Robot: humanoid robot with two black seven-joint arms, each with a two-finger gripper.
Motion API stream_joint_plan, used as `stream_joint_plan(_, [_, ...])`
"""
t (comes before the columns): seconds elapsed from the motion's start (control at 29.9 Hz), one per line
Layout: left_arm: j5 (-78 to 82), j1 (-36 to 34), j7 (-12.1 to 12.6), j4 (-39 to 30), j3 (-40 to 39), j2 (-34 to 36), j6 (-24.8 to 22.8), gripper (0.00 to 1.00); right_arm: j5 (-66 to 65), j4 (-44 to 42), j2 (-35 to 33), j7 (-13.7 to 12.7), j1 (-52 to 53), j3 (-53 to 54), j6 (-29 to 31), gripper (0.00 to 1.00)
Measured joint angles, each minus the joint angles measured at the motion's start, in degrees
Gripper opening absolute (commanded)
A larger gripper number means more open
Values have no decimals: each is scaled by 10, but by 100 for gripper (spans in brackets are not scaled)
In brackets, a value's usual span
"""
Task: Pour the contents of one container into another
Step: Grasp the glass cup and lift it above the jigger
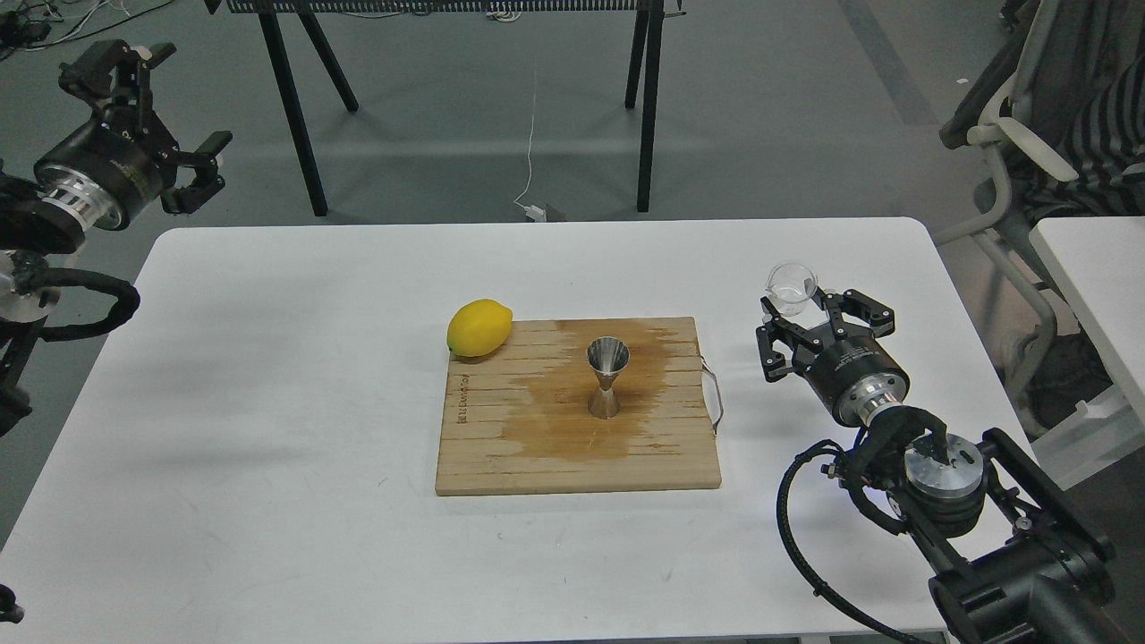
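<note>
Jigger (606, 377) stands upright mid cutting board (501, 447), on a dark wet stain; lemon (479, 327) at the board's far-left corner. Glass cup (791, 288) held above white table (268, 402), right of the board. Right gripper (809, 322) closed on the cup, holding it. Left gripper (170, 125) raised off the table's left corner, fingers apart, empty.

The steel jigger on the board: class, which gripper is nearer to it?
Right. The right gripper is beside the board's handle end, just right of the jigger; the left gripper hangs beyond the table's far-left corner.
</note>
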Motion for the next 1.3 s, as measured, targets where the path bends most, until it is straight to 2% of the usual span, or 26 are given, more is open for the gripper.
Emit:
stream_joint_plan(0.6, [-1, 0, -1, -4, -5, -1, 1, 100, -67, 33, -7, -7, 86, -143, -48, 12])
stream_joint_plan(0.87, [-1, -4, 0, -4, -5, -2, 2, 100, -102, 41, -41, -23, 148, -235, -64, 12])
stream_joint_plan(1.3, [-1, -6, 3, -21, -2, -1, 16, 100, -128, 43, -99, -43, 215, -309, -75, 12])
